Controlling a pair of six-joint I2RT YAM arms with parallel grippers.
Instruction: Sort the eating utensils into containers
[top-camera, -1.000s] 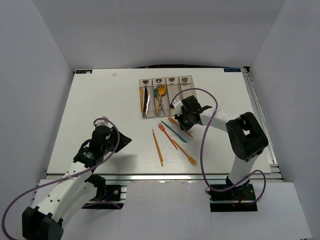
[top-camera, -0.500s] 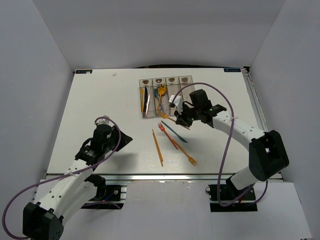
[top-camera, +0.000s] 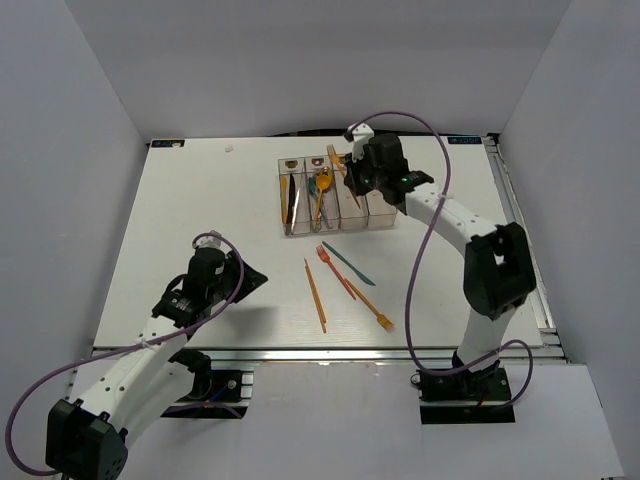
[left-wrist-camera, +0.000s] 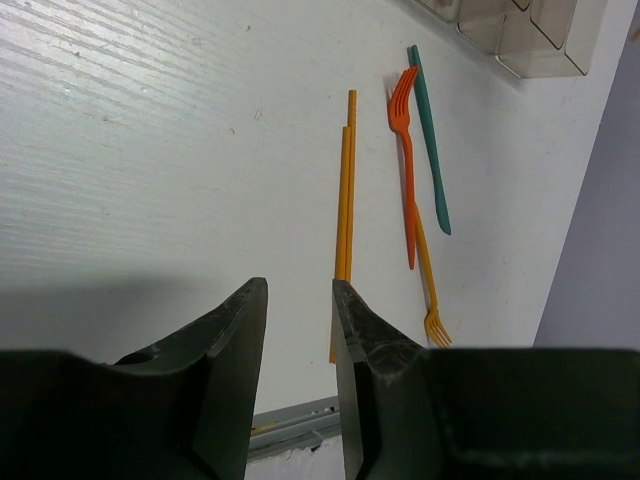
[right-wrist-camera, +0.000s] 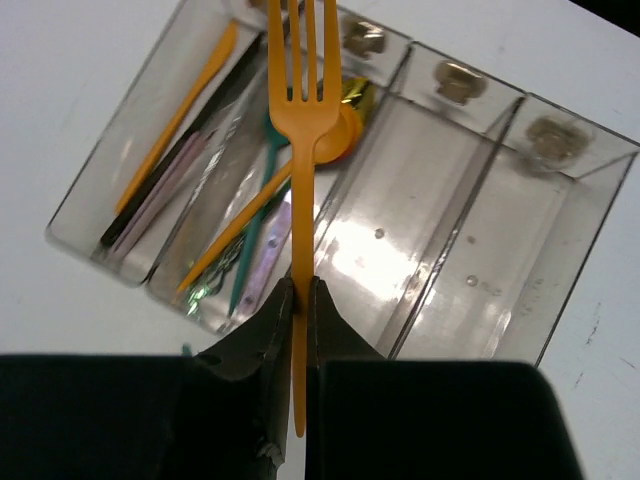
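My right gripper (top-camera: 347, 172) (right-wrist-camera: 300, 300) is shut on the handle of an orange fork (right-wrist-camera: 300, 110) and holds it above the containers (top-camera: 376, 205) (right-wrist-camera: 470, 230), tines pointing at the far labels. The two left bins hold utensils: an orange knife (right-wrist-camera: 175, 125), black and silvery pieces, a teal piece, an orange spoon and a gold one. The two right bins hold none. On the table lie two orange stick-like utensils (top-camera: 315, 295) (left-wrist-camera: 344, 210), a red fork (top-camera: 335, 270) (left-wrist-camera: 404, 150), a teal knife (top-camera: 348, 263) (left-wrist-camera: 430, 150) and an orange fork (top-camera: 372, 305) (left-wrist-camera: 430, 290). My left gripper (top-camera: 248, 279) (left-wrist-camera: 298, 285) is open and empty, left of them.
The table's near metal edge (top-camera: 320, 351) runs just in front of the loose utensils. Grey walls enclose the table at left, back and right. A purple cable (top-camera: 425, 240) loops from the right arm over the table's right half.
My right gripper has lifted the orange fork from among the loose utensils and carried it back over the containers. The left arm has barely moved.
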